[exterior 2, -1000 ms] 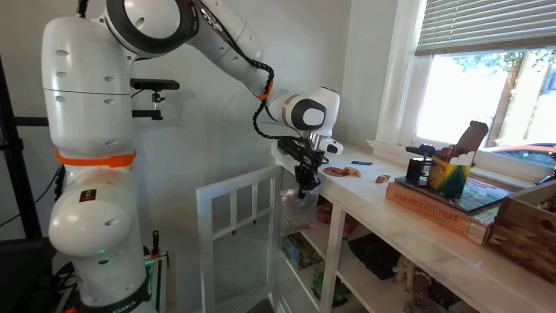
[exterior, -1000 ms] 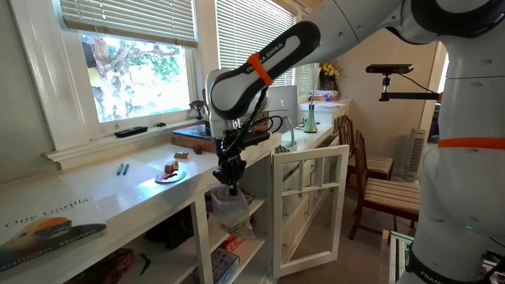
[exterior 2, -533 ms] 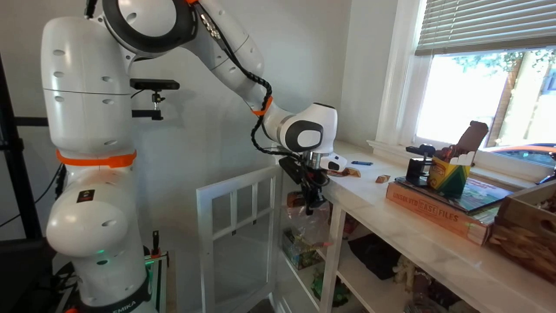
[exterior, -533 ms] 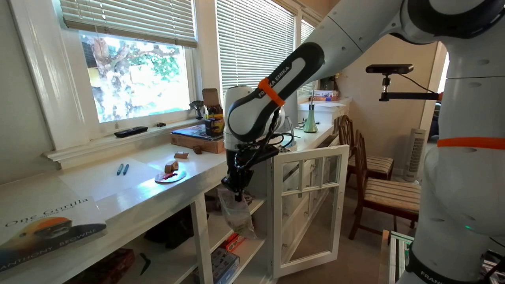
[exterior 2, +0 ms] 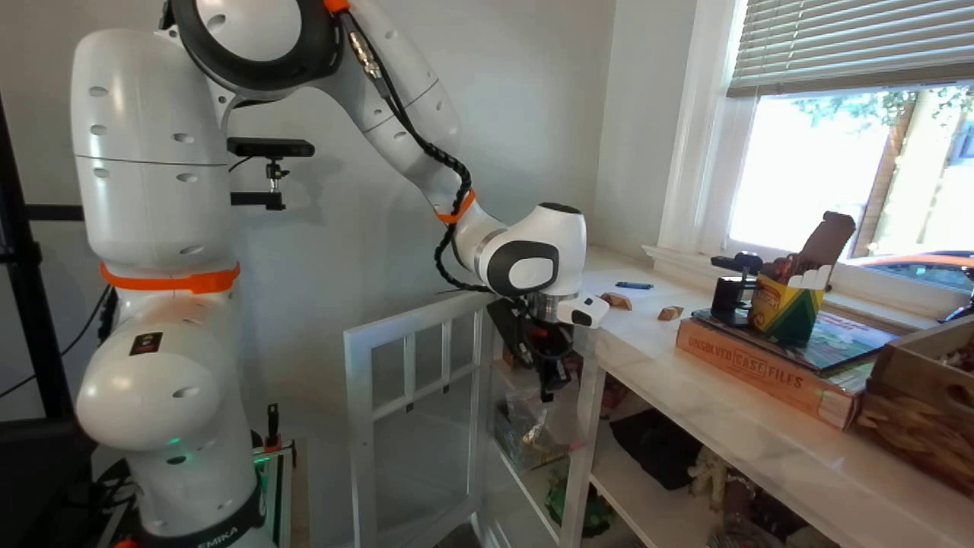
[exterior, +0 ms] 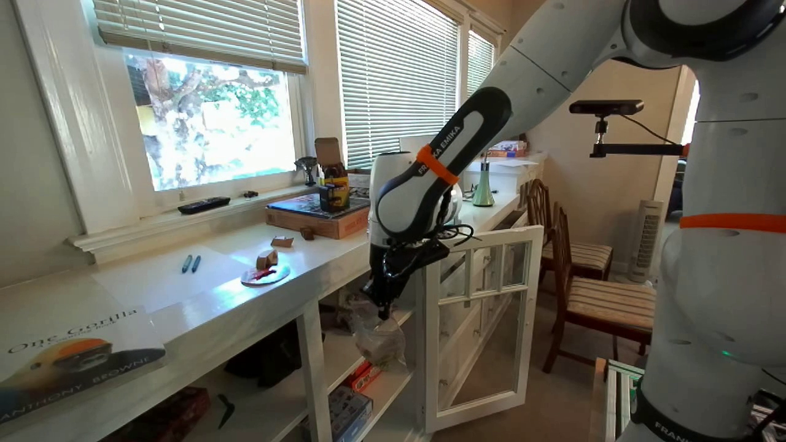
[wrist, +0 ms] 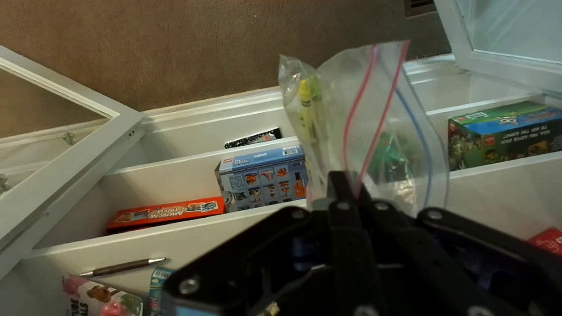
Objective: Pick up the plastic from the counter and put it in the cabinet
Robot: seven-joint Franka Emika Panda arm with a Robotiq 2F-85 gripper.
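Wrist view: farthest left of the jaws, a glazed door (wrist: 72, 171) stands swung out, presumably to give the gripper (wrist: 353, 191) its way in. Nearer, also left of the jaws, a red box (wrist: 169, 214) and a blue-grey box (wrist: 263, 180) share a shelf (wrist: 153, 186), probably just stored there. At the jaws is the task's plastic, a clear zip bag (wrist: 364, 109) holding yellow crayon-like sticks (wrist: 305, 103); the jaws are clamped on it by its pink closure lines (wrist: 380, 127), a hold that, I judge, lets the filled end lead. In both exterior views the zip bag hangs below the jaws, before the cabinet (exterior: 314, 374); whether any of it has entered a compartment I cannot tell. Right of the jaws sits a green box (wrist: 505, 138); up and right of them a second door (wrist: 505, 68) stands open, so either bay might receive the zip bag.
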